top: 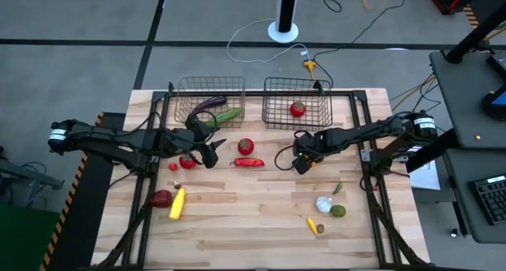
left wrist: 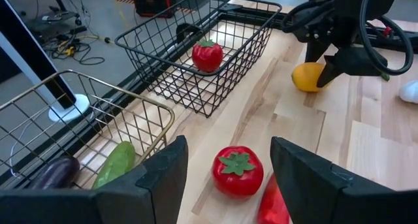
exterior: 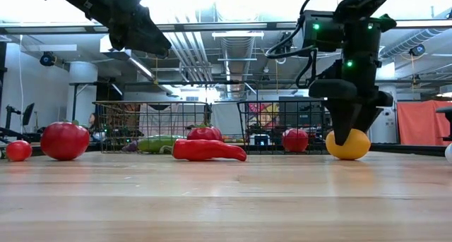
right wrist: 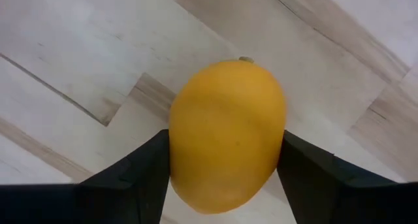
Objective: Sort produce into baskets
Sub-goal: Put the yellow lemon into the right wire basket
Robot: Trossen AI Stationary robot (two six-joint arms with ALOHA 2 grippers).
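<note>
Right wrist view: right pincer point(right wrist: 225, 178) clasps smooth, rounded orange point(right wrist: 226, 132).

Grey floor point(top: 95, 18), ceiling light strips point(exterior: 244, 34), orange curtain point(exterior: 424, 122)

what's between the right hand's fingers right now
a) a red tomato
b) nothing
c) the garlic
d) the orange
d: the right hand has a finger on each side of the orange, which sits on the table; the low view shows the same orange under that hand.
</note>
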